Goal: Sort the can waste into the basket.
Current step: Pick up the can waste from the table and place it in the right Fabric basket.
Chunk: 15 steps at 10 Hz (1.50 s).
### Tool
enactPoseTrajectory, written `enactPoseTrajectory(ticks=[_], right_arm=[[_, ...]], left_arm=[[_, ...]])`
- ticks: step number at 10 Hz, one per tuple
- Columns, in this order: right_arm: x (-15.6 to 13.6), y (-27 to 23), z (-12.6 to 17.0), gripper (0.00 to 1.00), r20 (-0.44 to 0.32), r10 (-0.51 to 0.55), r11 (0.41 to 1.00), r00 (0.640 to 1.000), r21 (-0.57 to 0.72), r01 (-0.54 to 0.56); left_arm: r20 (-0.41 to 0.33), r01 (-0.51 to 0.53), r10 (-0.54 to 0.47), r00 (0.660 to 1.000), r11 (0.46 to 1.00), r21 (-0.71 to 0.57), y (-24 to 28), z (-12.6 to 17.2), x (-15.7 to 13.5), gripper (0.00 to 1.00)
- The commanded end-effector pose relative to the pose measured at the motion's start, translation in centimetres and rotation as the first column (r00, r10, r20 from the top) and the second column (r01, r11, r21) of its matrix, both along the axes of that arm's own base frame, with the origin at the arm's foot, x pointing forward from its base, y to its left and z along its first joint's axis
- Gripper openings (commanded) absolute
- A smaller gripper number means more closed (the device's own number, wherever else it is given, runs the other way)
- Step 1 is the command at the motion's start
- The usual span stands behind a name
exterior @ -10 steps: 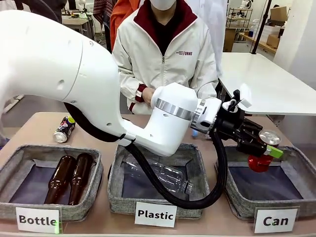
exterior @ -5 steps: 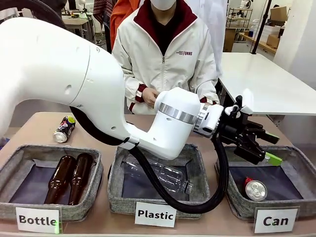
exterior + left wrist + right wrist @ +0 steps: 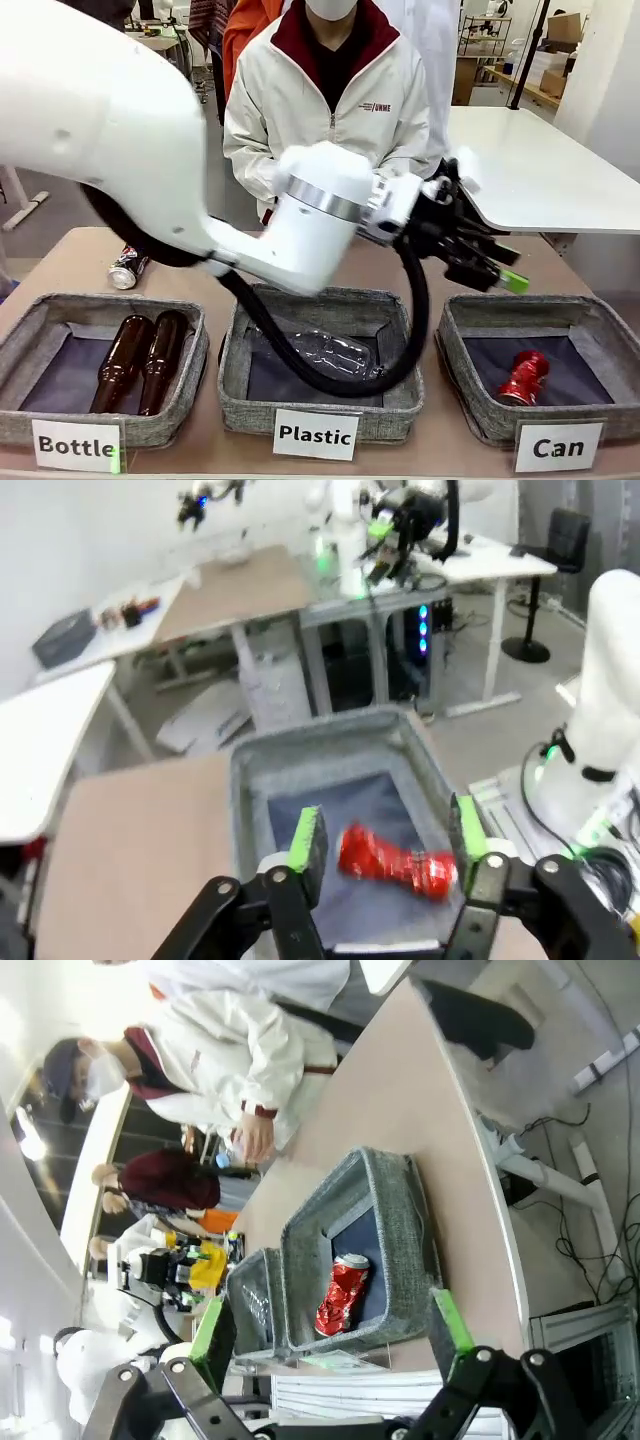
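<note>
Red can (image 3: pixel 524 377) lying in Can basket (image 3: pixel 520 310), brown bottles (image 3: pixel 122 362) in Bottle basket (image 3: pixel 100 306)

Front camera faces the person (image 3: pixel 330 100); all views share the basket (image 3: pixel 560 308).

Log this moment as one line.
red can: lying in Can basket | left gripper: open, empty | dark can: on table

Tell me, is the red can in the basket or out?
In. The red can lies on its side on the dark bottom of the basket labelled Can.
</note>
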State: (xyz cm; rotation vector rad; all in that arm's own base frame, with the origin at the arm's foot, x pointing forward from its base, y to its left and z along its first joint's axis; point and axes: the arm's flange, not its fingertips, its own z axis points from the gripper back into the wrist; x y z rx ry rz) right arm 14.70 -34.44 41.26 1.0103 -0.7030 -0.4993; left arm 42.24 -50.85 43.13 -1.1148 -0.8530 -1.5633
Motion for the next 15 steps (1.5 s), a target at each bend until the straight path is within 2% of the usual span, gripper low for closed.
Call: enactPoseTrajectory(ticks=[1,3,4,6,7,8,9,10,11,12,13,14,15], right_arm=[[5.0,2.9,0.7,1.00,-0.073,0.098,0.993,0.992,-0.051,-0.102],[11.0,8.5,1.5,1.00,-0.172,0.231,0.955,0.958,-0.146,-0.257],[13.4,11.8,2.0,1.00,-0.208,0.280,0.925,0.937,-0.201,-0.322],[16.9,19.0,2.9,1.00,-0.205,0.347,0.883,0.915,-0.259,-0.392],[18.3,22.0,3.1,1.00,-0.179,0.334,0.892,0.925,-0.256,-0.372],[19.6,23.9,3.3,1.00,-0.146,0.346,0.900,0.927,-0.229,-0.372],[20.4,25.2,3.7,1.00,-0.123,0.413,0.891,0.902,-0.151,-0.428],[21.3,26.0,4.1,1.00,-0.126,0.453,0.883,0.883,-0.075,-0.464],[22.1,26.4,4.7,1.00,-0.100,0.514,0.856,0.852,0.005,-0.516],[22.8,26.5,4.9,1.00,-0.071,0.541,0.841,0.838,0.055,-0.538],[23.3,26.7,5.0,1.00,-0.031,0.556,0.828,0.831,0.115,-0.549],[24.0,27.1,5.0,1.00,0.010,0.545,0.830,0.838,0.132,-0.542],[24.6,27.6,4.7,1.00,0.047,0.520,0.841,0.853,0.149,-0.521]], left_arm=[[-0.053,-0.007,0.010,0.999,0.998,0.059,9.6,6.0,-3.2,0.49],[-0.017,-0.082,0.082,0.996,0.997,-0.001,18.7,9.9,-4.7,0.49],[-0.013,-0.144,0.144,0.989,0.989,-0.023,22.9,10.8,-4.9,0.49],[-0.019,-0.308,0.307,0.951,0.951,-0.025,33.8,11.8,-4.4,0.49],[-0.072,-0.405,0.402,0.913,0.914,-0.030,40.4,12.3,-3.5,0.49],[-0.152,-0.496,0.485,0.861,0.867,-0.045,47.2,11.7,-3.0,0.49],[-0.253,-0.577,0.552,0.794,0.817,-0.028,53.1,9.9,-3.4,0.49],[-0.413,-0.645,0.574,0.707,0.762,-0.046,58.5,7.3,-3.4,0.49],[-0.514,-0.730,0.617,0.596,0.683,-0.026,61.5,5.8,-2.7,0.49],[-0.671,-0.796,0.611,0.420,0.603,0.051,65.1,2.4,-2.5,0.49],[-0.753,-0.807,0.556,0.352,0.588,0.057,67.6,-0.8,-2.1,0.49],[-0.802,-0.803,0.509,0.312,0.592,0.063,69.1,-3.2,-1.2,0.49],[-0.833,-0.783,0.460,0.306,0.620,0.055,70.0,-4.9,-0.4,0.49]])
